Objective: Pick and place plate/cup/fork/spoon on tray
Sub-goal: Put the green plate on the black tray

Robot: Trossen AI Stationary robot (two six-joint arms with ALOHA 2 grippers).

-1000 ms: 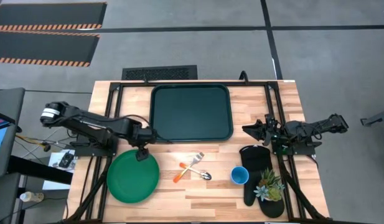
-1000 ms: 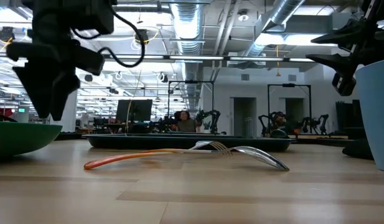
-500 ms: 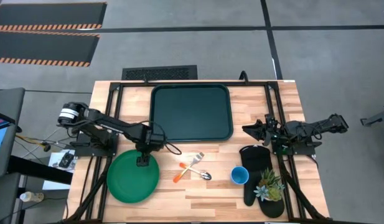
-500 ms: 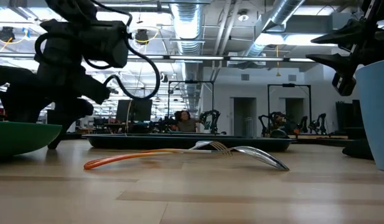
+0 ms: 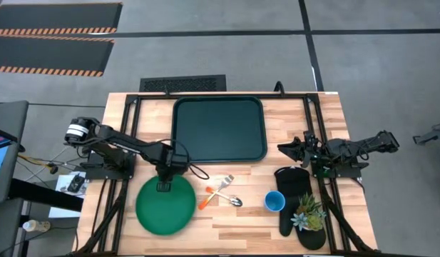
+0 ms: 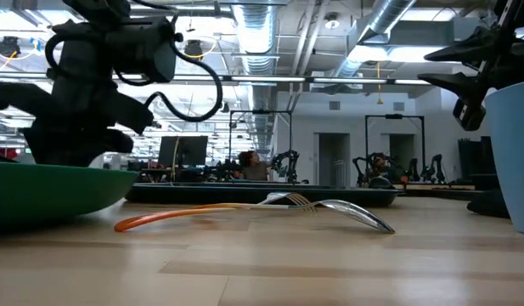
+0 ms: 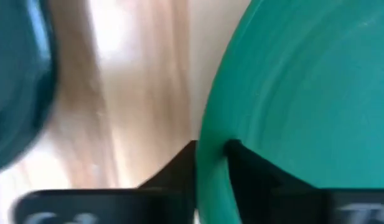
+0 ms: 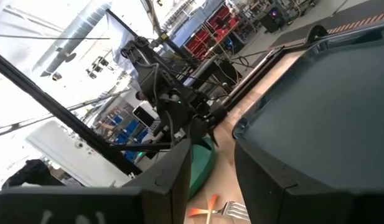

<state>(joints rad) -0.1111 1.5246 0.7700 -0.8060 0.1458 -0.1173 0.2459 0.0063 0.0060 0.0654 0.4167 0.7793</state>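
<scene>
Bare wooden bench [image 5: 227, 221] lies open between the dark green rimmed tray [image 5: 219, 129] and the tableware. The left gripper [image 5: 165, 187] pinches the rim of the smooth round green plate [image 5: 166, 211] at its twelve o'clock edge, fingers [image 7: 173, 177] either side. At the plate's three o'clock lie the crossed orange-handled fork [image 5: 221, 185] and spoon [image 5: 221, 196], then the blue cup [image 5: 274, 201]. The right gripper [image 5: 284, 148] waits part open, empty.
</scene>
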